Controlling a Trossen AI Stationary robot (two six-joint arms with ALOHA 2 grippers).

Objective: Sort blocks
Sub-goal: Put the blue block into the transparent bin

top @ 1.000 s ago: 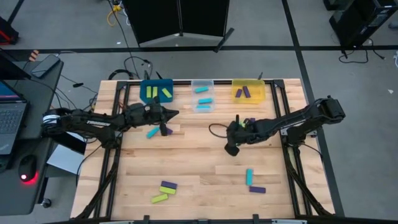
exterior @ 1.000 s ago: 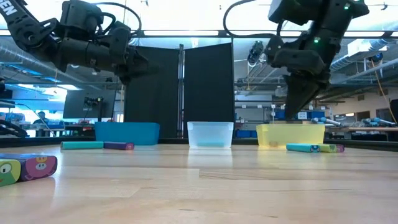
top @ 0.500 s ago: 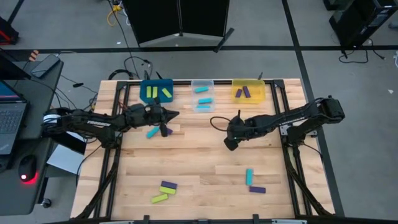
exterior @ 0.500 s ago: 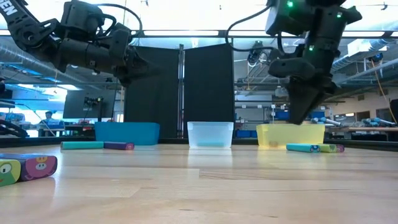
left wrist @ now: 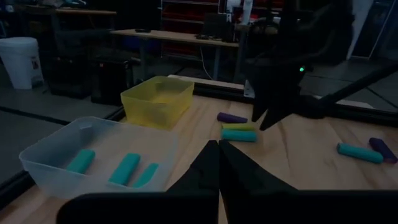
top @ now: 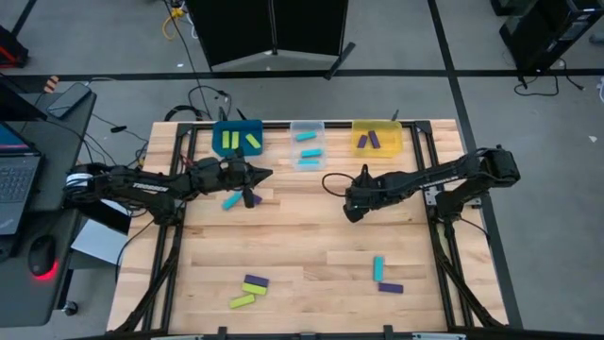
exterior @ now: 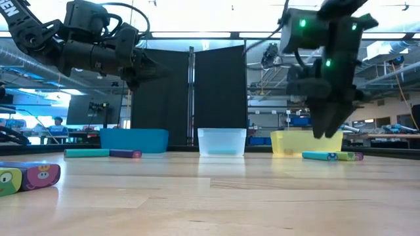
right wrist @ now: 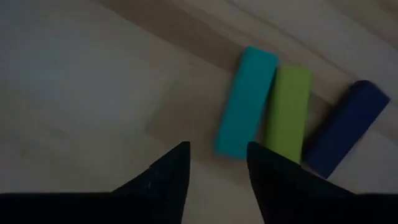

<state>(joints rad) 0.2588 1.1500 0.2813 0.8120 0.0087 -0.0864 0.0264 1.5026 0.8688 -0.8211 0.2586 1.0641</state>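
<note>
Three bins line the counter's far edge with blocks in each, three blocks lie side by side under the right pincer, and more blocks lie near the front edge.

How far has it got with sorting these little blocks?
Partly done. The blue bin holds lime green blocks, the clear bin cyan blocks, the yellow bin purple blocks. In hand: the right gripper, open and empty, hovers over a cyan block lying against a lime green block. The left gripper is shut, near the blue bin. Left: loose blocks in several spots on the wooden table.
</note>
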